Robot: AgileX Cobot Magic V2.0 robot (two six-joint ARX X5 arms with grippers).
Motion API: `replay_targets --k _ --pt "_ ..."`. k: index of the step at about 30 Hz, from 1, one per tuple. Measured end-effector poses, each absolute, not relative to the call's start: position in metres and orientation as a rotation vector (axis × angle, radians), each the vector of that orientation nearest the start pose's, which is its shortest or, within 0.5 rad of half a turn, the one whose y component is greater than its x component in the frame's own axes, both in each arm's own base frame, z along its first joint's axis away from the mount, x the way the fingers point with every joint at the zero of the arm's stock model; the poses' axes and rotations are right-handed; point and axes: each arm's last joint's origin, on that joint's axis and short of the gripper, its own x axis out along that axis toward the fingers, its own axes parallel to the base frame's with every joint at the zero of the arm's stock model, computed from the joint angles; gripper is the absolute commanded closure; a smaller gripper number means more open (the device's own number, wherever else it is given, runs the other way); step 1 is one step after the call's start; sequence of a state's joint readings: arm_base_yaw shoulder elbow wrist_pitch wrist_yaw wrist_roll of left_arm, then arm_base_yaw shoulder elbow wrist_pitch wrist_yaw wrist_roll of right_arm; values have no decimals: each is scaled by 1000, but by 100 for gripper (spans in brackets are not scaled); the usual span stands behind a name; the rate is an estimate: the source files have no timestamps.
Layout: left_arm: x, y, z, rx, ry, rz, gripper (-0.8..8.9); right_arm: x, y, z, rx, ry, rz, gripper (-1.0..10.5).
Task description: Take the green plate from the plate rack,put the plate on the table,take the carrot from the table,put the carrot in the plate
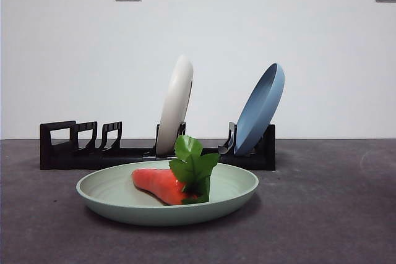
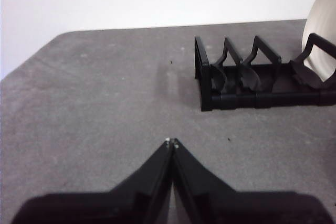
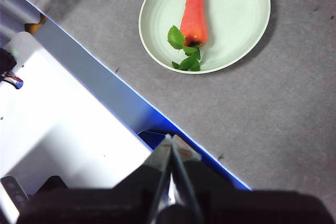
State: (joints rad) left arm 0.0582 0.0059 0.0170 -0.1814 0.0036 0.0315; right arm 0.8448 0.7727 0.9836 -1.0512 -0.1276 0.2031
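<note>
The green plate (image 1: 111, 193) lies flat on the table (image 1: 322, 214) in front of the plate rack (image 1: 62, 146). The carrot (image 1: 159, 184) lies in the plate with its green leaves toward the plate's right side. The right wrist view shows the plate (image 3: 236, 19) and the carrot (image 3: 194, 9) from above. My right gripper (image 3: 171, 139) is shut and empty, well away from the plate, over the table's edge. My left gripper (image 2: 171, 141) is shut and empty above bare table, short of the rack's empty end (image 2: 231, 77). Neither gripper shows in the front view.
A cream-white plate (image 1: 176, 104) and a blue plate (image 1: 260, 108) stand upright in the rack. The white plate's edge shows in the left wrist view (image 2: 320, 30). A blue-edged white base (image 3: 68, 129) lies beside the table in the right wrist view.
</note>
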Motion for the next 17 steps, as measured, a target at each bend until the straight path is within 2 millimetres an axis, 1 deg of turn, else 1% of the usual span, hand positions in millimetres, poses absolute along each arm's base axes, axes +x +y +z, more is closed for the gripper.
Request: replay_targets --k 17 --pt "95 5 151 20 171 52 817 78 94 326 -129 902 822 946"
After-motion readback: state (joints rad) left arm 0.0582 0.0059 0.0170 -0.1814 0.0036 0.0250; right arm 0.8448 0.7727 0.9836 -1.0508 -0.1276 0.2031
